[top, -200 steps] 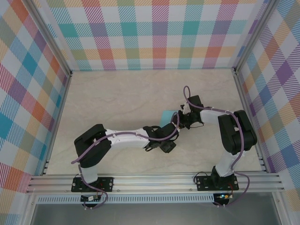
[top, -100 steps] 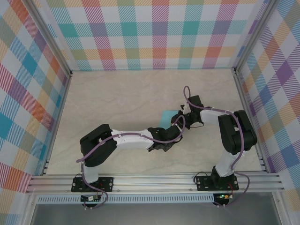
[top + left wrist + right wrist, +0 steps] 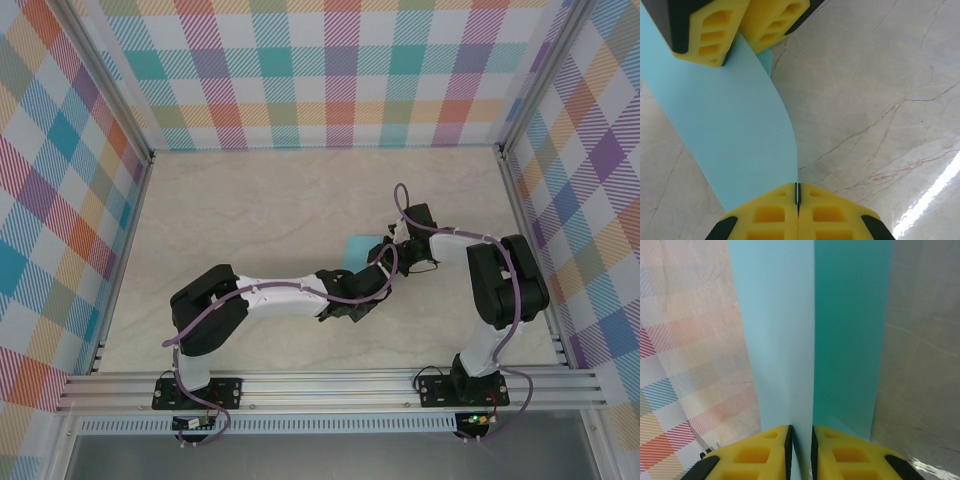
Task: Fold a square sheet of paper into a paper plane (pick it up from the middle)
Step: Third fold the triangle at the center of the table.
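top: left gripper (image 3: 368, 283) has closed in beside right gripper (image 3: 393, 252), sheet (image 3: 357, 247) between them, right of table centre | left wrist: jaws have just snapped together, pinching sheet's near edge; right gripper stands slightly open around the far end | right wrist: jaws stand slightly apart around the sheet's fold | meaning: only near edge held, likely ready for creasing

From above, the light falls bright and even across the bench (image 3: 250, 220), with only soft shadows beneath my arms (image 3: 270, 295). By my left end effector (image 3: 797, 197), a white glare streak cuts the bench's lower right corner. At my right end effector (image 3: 801, 440), the square sheet of paper (image 3: 785, 315) shows a pale lit half beside a darker shaded half. The pads (image 3: 760, 452) nearest the lens look slightly soft.
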Available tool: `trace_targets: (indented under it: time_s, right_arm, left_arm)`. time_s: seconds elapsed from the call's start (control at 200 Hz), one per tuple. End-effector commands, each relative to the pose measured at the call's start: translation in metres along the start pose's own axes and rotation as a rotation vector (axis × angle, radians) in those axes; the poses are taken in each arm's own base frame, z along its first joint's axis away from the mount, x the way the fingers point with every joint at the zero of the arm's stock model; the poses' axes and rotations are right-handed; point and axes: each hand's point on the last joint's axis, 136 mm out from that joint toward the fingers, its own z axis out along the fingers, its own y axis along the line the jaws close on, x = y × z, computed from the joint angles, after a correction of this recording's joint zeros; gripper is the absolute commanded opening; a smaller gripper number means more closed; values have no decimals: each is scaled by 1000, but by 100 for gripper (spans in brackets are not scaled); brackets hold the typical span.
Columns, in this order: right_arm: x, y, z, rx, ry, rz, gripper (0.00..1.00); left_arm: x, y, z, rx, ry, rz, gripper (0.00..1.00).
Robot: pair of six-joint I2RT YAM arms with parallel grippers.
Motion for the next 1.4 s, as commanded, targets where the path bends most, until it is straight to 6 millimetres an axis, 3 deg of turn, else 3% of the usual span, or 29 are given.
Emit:
trace_targets:
  time_s: [0.0, 0.25, 0.5, 0.585, 0.8, 1.03, 1.215, 1.395]
  right_arm:
    - [-4, -7, 1, 39, 12, -16, 20]
    - [-3, 5, 9, -32, 77, -82, 17]
    - [4, 19, 14, -110, 139, -143, 16]
    - [2, 12, 13, -55, 126, -135, 20]
    - [-10, -7, -13, 101, 2, -86, 35]
    - [-8, -15, -39, 145, -91, -53, 38]
    - [-7, 4, -41, 48, -99, -85, 27]
    - [-13, 15, -21, 17, -28, -105, 20]
  left_arm:
    - [-9, -8, -11, 84, -5, -27, 0]
    - [-5, -18, -20, 208, 44, -74, 0]
    - [-2, -10, -20, 237, 74, -179, 0]
    - [-1, -8, -18, 275, 83, -212, 0]
    - [-7, 3, -15, 363, 81, -282, 0]
    - [-10, 16, -13, 477, 82, -363, 0]
    - [-6, 18, -7, 518, 104, -388, 0]
    - [-6, 21, -5, 525, 108, -397, 0]
